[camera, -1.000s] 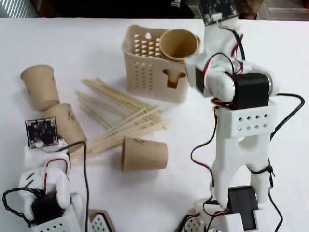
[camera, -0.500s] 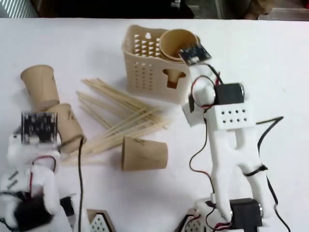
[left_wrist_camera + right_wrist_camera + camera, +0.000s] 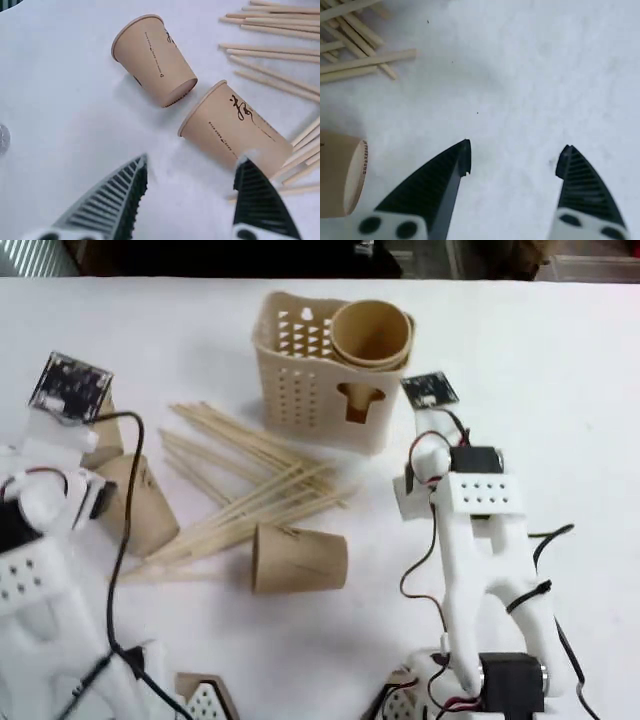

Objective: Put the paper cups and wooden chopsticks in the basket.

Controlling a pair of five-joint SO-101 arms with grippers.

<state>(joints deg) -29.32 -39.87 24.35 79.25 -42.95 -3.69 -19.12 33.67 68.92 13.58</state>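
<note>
Two paper cups [image 3: 155, 60] [image 3: 235, 125] lie on their sides on the white table. My left gripper [image 3: 192, 167] stands open just short of them, one fingertip near the closer cup. A third cup [image 3: 298, 558] lies on its side at the table's middle front; its base [image 3: 342, 172] sits beside my open right gripper [image 3: 515, 152], which holds nothing. Wooden chopsticks [image 3: 250, 490] lie fanned between the cups. Behind them stands the beige basket [image 3: 305, 370] with stacked paper cups [image 3: 372, 332] inside. The left arm [image 3: 45, 500] partly hides the far left cup.
The right arm [image 3: 475, 530] stands right of the lying cup, in front of the basket's right corner. Bare table stretches to the right of it and behind the basket. Arm bases and cables sit along the front edge.
The right arm has drawn back from the basket toward the front and come down. The left arm has risen and swung farther out over the left cups.
</note>
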